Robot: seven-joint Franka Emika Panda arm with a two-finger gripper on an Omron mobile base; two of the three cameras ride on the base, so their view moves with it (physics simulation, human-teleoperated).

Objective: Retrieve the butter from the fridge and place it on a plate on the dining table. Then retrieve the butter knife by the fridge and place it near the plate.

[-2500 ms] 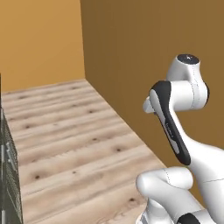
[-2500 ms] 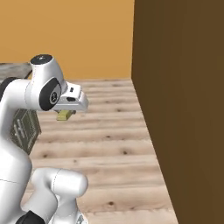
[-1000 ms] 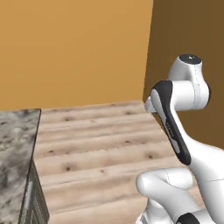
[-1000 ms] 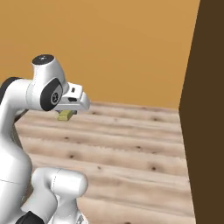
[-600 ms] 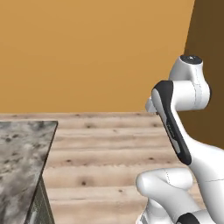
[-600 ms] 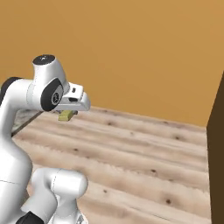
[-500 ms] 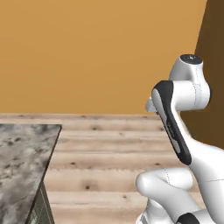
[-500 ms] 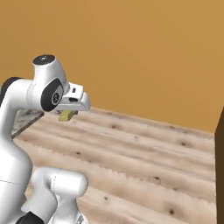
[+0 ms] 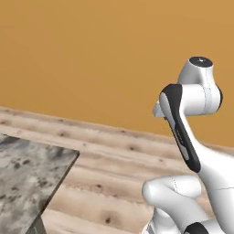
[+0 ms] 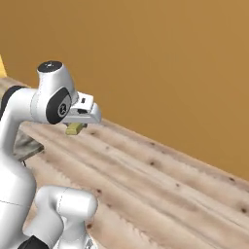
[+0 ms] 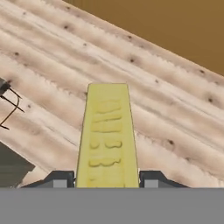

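Wooden floor (image 10: 160, 185) and an orange wall (image 9: 91, 59) lie beyond the butter (image 11: 107, 135), which the jaws clamp by its long sides at the near end; likely light, soft and slippery, it wants a gentle, level hold.

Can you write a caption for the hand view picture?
The gripper holds the yellow butter above the wooden floor.
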